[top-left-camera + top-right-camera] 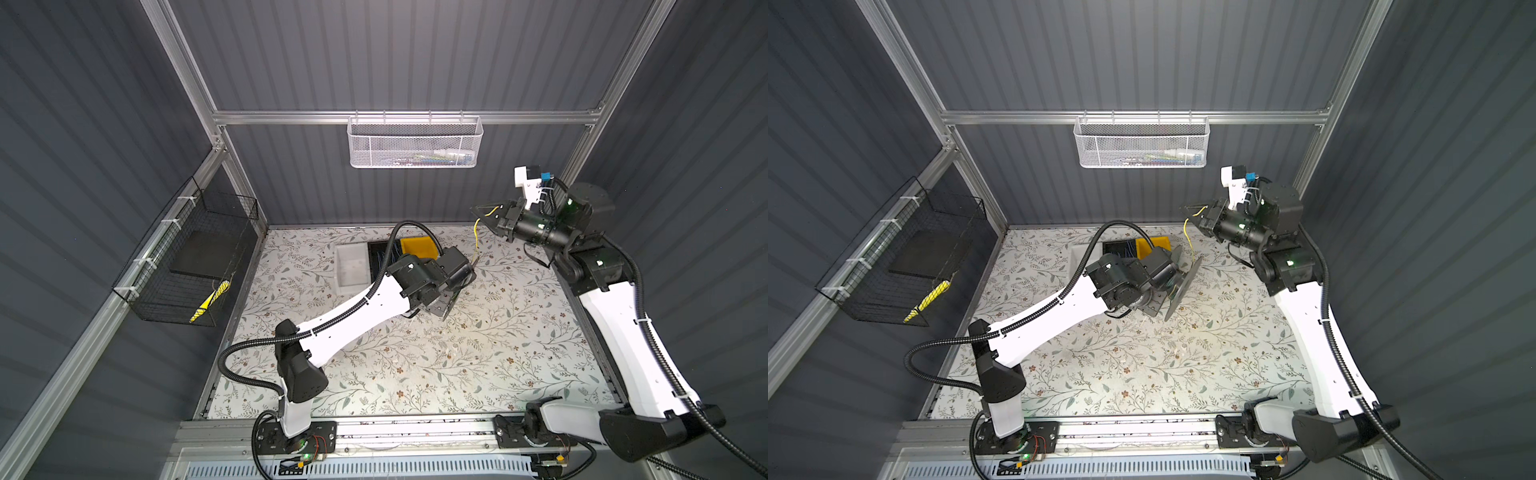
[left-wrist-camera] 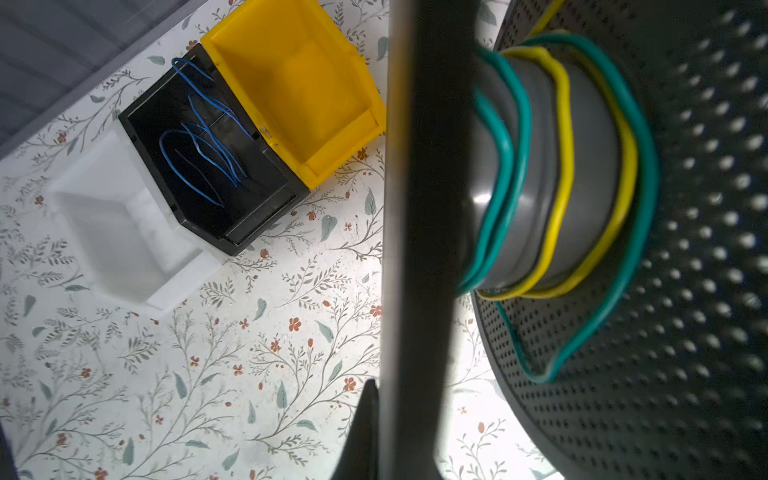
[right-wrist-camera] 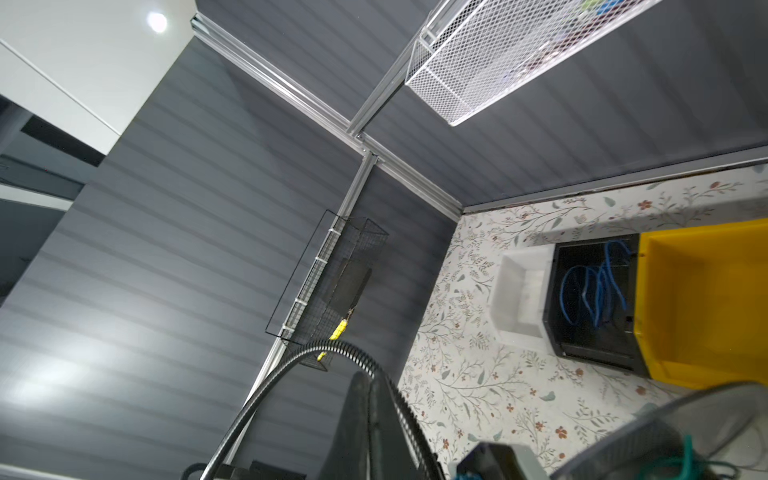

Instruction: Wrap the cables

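Yellow wire (image 1: 476, 237) strung from right pincer (image 1: 482, 215) down to spool (image 1: 1185, 282).
Right pincer is raised near the back wall, pinched shut on the wire's end. The wire hangs to the spool hub, wound there beside green wire (image 2: 513, 137). Left pincer (image 1: 1170, 291) is clamped narrow on the spool flange.

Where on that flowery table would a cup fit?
The table is bare in front, between left arm and right arm. The back is crowded: white bin, black bin, yellow bin, the spool the left gripper holds, the yellow wire up to the right gripper.
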`<state>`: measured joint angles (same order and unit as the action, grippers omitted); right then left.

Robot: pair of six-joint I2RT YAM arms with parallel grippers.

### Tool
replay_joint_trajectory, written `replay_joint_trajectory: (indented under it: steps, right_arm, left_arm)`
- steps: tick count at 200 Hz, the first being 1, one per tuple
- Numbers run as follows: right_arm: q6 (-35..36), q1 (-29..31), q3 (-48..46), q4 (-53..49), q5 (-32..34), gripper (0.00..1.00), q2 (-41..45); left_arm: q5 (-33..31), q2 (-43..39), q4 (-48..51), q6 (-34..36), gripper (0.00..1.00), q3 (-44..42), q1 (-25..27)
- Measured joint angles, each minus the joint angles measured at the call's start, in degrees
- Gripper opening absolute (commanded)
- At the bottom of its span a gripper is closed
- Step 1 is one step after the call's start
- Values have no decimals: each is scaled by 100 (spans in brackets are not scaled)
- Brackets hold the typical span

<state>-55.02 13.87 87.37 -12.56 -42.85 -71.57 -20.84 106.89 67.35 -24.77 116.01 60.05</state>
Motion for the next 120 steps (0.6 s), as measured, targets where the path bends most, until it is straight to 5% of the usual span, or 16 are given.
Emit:
replay_joint_trajectory:
  steps: [46,120]
  right_arm:
    - [-800,422,-898,962,-162,0,433]
    - [-721,1401,-2264,1307,393,0,1095]
  left_arm:
    - [516,-254,-879,-688,0,-415,-601]
    - [1397,-365,-2184,-1681,0,-544,-1054]
